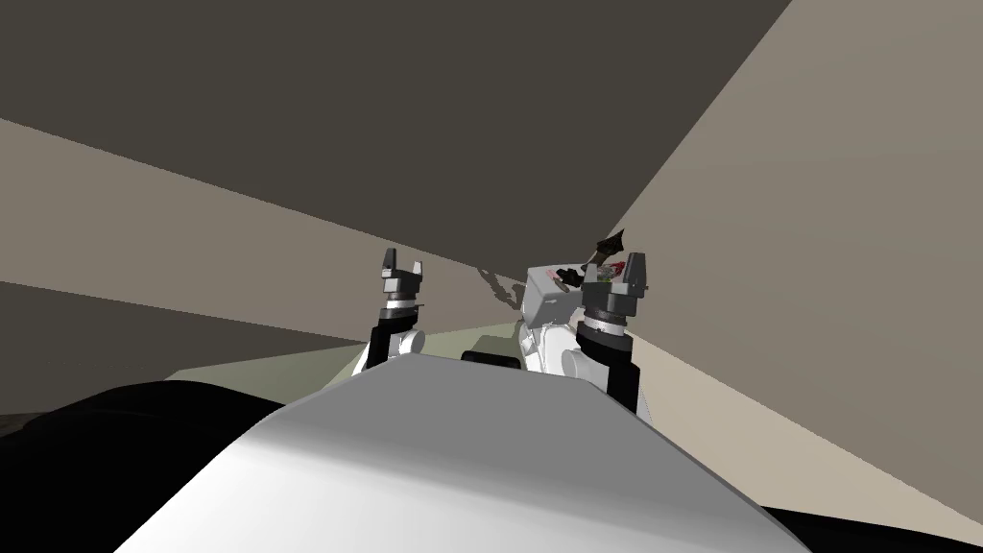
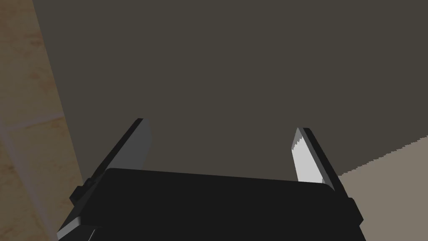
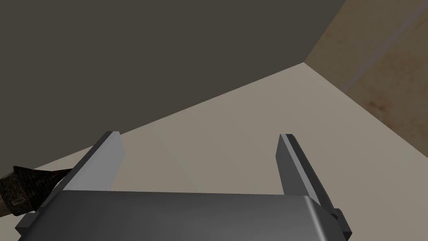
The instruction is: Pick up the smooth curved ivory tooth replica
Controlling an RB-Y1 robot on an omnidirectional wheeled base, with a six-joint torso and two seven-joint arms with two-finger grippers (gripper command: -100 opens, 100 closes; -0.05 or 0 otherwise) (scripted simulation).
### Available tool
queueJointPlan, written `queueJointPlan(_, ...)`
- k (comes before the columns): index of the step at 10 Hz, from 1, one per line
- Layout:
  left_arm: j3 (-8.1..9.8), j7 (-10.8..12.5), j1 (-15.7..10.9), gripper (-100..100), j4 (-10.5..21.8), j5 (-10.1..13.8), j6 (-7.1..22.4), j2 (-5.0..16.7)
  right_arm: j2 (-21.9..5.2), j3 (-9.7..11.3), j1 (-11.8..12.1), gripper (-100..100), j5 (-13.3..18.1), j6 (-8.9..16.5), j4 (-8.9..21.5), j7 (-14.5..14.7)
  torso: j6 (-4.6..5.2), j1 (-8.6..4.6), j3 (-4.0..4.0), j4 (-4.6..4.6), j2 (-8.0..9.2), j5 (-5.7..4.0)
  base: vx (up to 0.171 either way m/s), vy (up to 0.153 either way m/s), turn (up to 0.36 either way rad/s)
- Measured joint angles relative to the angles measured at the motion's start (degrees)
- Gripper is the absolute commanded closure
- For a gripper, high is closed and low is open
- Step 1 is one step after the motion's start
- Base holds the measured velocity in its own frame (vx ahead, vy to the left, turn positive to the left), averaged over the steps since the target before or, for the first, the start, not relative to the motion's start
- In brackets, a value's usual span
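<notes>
Left arm: raised in front of the chest, forearm rising steeply, wrist straight, so the left claw (image 1: 403, 261) points up and away towards the dark grey plane overhead.
Left claw state: its two fingers (image 2: 307, 159) stand wide apart, about a third of the wrist view's width between them, with nothing gripped and nothing between the blades.
Right arm: raised like the left one, dark forearm rising from the shoulder, with the right claw (image 1: 619, 271) at about the same height as the left claw and well apart from it.
Right claw state: spread wide too, the fingers (image 3: 106, 161) parted and nothing held; beyond them lies only the seam where a dark plane meets a beige one.
Beside the right claw: a dark pointed piece (image 1: 609, 244) sticks up just past it in the head view. In the right wrist view a dark, rough-textured end (image 3: 25, 190) lies just outside one blade, close to it but not between the two.
Behind the right claw: a pale blocky shape (image 1: 549, 296) with a red fleck near its top, set towards the left arm's side.
Tooth replica: I cannot tell where it lies. It may be among the small things crowded by the right claw, but they are too small to sort out.
Contact: neither claw touches any object.
</notes>
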Motion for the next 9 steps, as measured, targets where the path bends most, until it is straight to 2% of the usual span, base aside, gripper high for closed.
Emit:
queueJointPlan(2, 0.00, 0.0, 0.0, 0, 0.0, 0.0, 0.0, 0.0, -2.6, 0.5, 0.9, -100, -0.1, -0.3, 0.6, 0.2, 0.00, 0.01, 0.02, 0.01, 0.03, 0.00, -0.011, 0.011, 0.007)
queueJointPlan(4, 0.00, 0.0, 0.0, 0, 0.0, 0.0, 0.0, 0.0, -5.8, 1.4, 1.6, -100, 0.0, -1.2, 2.9, 0.8, 0.00, 0.06, 0.04, 0.01, 0.07, 0.01, -0.020, 0.020, 0.007)
queueJointPlan(6, 0.00, 0.0, 0.0, 0, 0.0, 0.0, 0.0, 0.0, -8.8, 1.1, 2.4, -100, -0.5, -1.0, 3.5, 0.8, 0.00, 0.02, 0.04, 0.02, 0.07, 0.00, -0.016, 0.012, 0.013)
queueJointPlan(9, 0.00, 0.0, 0.0, 0, 0.0, 0.0, 0.0, 0.0, -13.7, 1.8, 4.6, -100, -0.9, -2.1, 5.8, 1.4, 0.00, 0.03, 0.05, 0.02, 0.09, 0.01, -0.021, 0.016, 0.013)
